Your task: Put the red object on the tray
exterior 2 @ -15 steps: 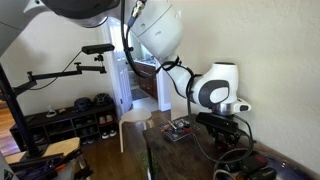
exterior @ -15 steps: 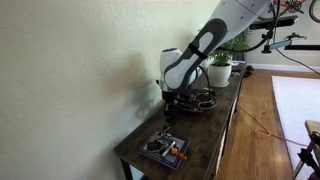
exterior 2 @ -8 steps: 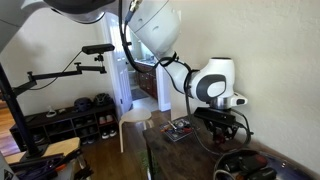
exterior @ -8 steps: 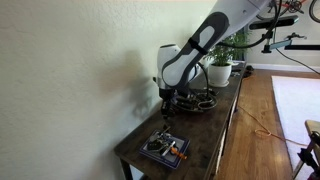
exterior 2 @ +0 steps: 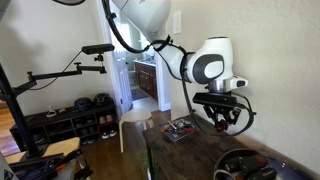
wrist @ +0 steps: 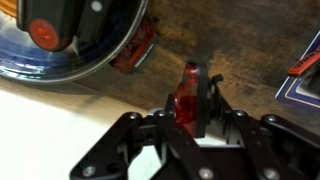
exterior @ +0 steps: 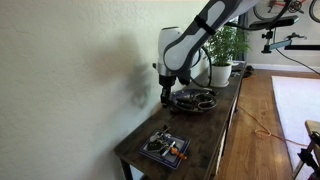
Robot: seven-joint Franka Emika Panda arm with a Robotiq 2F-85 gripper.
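In the wrist view my gripper (wrist: 195,92) is shut on the red object (wrist: 185,103), a small translucent red piece held upright between the fingers above the wooden table. In both exterior views the gripper (exterior: 166,97) (exterior 2: 223,122) hangs above the table, beside the round dark dish (exterior: 193,100). The small flat dark tray (exterior: 161,148) lies near the table's front end, apart from the gripper. It also shows in an exterior view (exterior 2: 181,129) and at the right edge of the wrist view (wrist: 306,76). Several small items lie on it.
The round dark dish (wrist: 70,45) holds dark and orange-red items. A small reddish piece (wrist: 133,51) lies on the table by its rim. A potted plant stands at the table's far end. A wall runs along one side (exterior: 80,80).
The arm has risen from just above the dish area to higher over the table, carrying the red object. The tray and the dish have not moved.
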